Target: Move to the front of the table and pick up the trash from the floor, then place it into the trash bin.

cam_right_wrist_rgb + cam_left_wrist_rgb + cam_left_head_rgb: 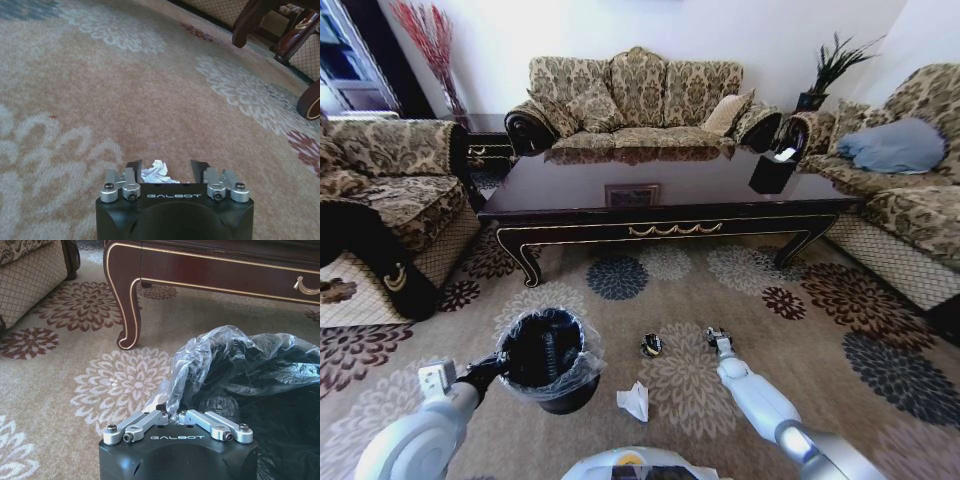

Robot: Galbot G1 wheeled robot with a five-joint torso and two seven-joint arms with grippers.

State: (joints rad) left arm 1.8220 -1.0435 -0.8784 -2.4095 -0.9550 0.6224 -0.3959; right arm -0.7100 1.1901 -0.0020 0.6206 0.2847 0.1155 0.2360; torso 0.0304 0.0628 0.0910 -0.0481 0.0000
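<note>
On the carpet [740, 300] before the desk [660, 215], right hand [165, 167] is low with fingers spread around a small white paper scrap [156, 171], set to pinch it. Left hand [172, 416] is pinched on the liner rim of the bin [548, 360], likely keeping it steady and near. White paper [634, 400] and dark-yellow wad [651, 345] lie loose between the arms.

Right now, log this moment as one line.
left gripper: shut on trash bin liner | right gripper: open around white scrap on floor | crumpled paper: on floor
</note>
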